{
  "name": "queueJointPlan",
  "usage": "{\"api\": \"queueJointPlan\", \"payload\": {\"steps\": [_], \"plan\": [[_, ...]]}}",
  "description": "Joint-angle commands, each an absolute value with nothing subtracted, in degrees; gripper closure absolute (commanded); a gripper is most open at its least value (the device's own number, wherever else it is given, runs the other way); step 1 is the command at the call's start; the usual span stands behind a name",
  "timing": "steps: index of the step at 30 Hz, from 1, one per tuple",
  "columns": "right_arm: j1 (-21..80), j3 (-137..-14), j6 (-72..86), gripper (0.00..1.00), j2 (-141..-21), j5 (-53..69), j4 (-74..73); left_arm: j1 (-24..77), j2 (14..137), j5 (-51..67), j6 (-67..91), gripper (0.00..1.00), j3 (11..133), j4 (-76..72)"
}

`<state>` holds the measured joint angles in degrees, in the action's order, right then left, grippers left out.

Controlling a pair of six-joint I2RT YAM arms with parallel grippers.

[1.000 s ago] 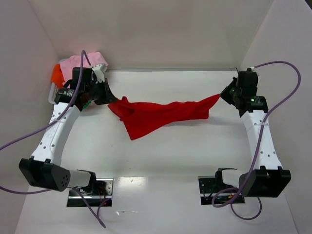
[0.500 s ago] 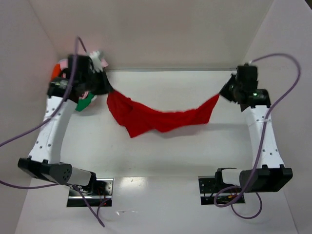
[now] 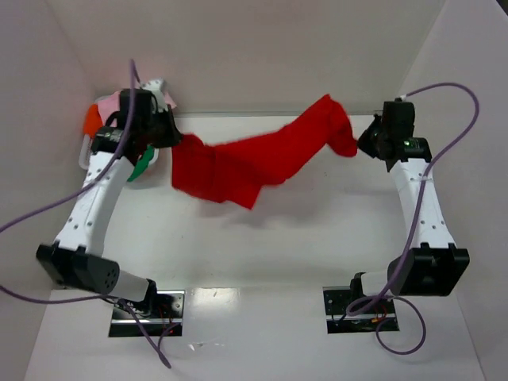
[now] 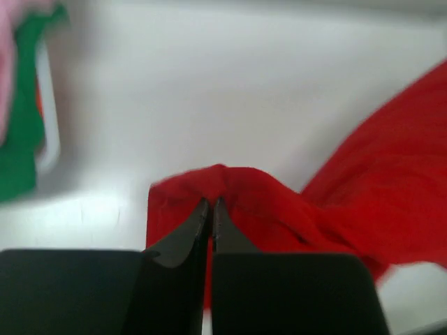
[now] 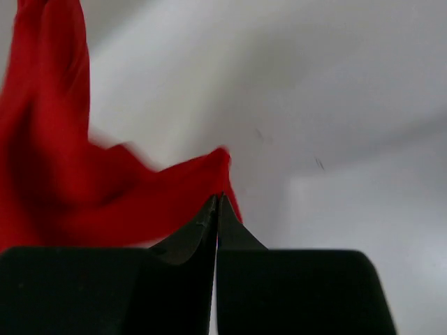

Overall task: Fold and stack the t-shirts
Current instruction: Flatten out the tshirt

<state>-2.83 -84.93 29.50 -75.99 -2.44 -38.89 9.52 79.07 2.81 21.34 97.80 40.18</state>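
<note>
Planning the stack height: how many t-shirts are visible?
4. The red shirt hangs between the left tool and right tool; pink shirt, orange shirt and green shirt bunch in the far-left corner. Others may be hidden.

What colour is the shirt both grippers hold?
The shirt is bright red, clearest in top external view.

You've got the shirt (image 3: 238, 163) strung between your grippers: left gripper (image 4: 211, 202) pinching one end, right gripper (image 5: 218, 197) the other. The pile (image 3: 109, 104) sits just left of your left gripper.
</note>
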Motion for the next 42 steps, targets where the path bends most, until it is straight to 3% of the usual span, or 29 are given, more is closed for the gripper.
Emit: {"api": "queueJointPlan", "payload": {"steps": [1, 4, 6, 9, 13, 16, 18, 20, 25, 28, 31, 34, 38, 42], "plan": [[-2.9, -84.02, 27.95, 1.0, -71.9, -2.02, -43.5, 9.23, 78.05, 4.13, 21.71, 1.0, 94.23, 46.39], [-2.9, -86.12, 27.95, 1.0, -67.07, -2.63, -45.08, 9.23, 70.61, 5.8, 22.32, 1.0, 94.65, 47.11], [-2.9, -95.64, 27.95, 1.0, -67.06, -2.64, -46.57, 9.23, 69.18, 5.1, 22.32, 1.0, 100.16, 47.11], [-2.9, -110.24, 26.55, 1.0, -71.97, -4.12, -48.69, 9.23, 71.8, 1.16, 20.57, 1.0, 115.54, 49.83], [-2.9, -114.35, 26.54, 1.0, -78.82, -6.59, -45.97, 9.23, 76.8, -4.83, 18.99, 1.0, 119.36, 47.03], [-2.9, -107.17, 27.16, 1.0, -82.7, -2.13, -44.66, 9.23, 80.93, -1.25, 20.12, 1.0, 113.14, 47.02], [-2.9, -95.75, 27.77, 1.0, -81.31, -0.97, -41.93, 9.23, 80.95, 3.68, 20.65, 1.0, 107.08, 47.02], [-2.9, -87.94, 27.08, 1.0, -79.2, -0.97, -41.92, 9.23, 76.48, 6.14, 20.65, 1.0, 97.41, 45.97], [-2.9, -87.88, 25.31, 1.0, -70.94, -3.07, -46.93, 9.23, 70.14, 4.14, 19.08, 1.0, 93.34, 52.27], [-2.9, -88.08, 25.31, 1.0, -71.71, -5.19, -46.93, 9.23, 69.61, 2.46, 19.07, 1.0, 86.97, 51.77], [-0.89, -82.37, 25.31, 1.0, -74.52, -1.23, -48.25, 10.81, 71.19, 4.75, 20.03, 1.0, 82.37, 51.25], [5.96, -74.73, 28.64, 1.0, -71.99, -5.62, -45.89, 10.81, 69.88, 5.36, 20.65, 1.0, 76.65, 50.1], [6.59, -65.94, 28.65, 1.0, -72.24, -2.99, -44.65, 10.81, 68.99, 6.83, 20.65, 1.0, 70.76, 49.58], [8.86, -73.8, 28.04, 1.0, -71.38, 0.09, -48.32, 11.95, 68.99, 12.29, 20.13, 1.0, 78.28, 51.5]]}}
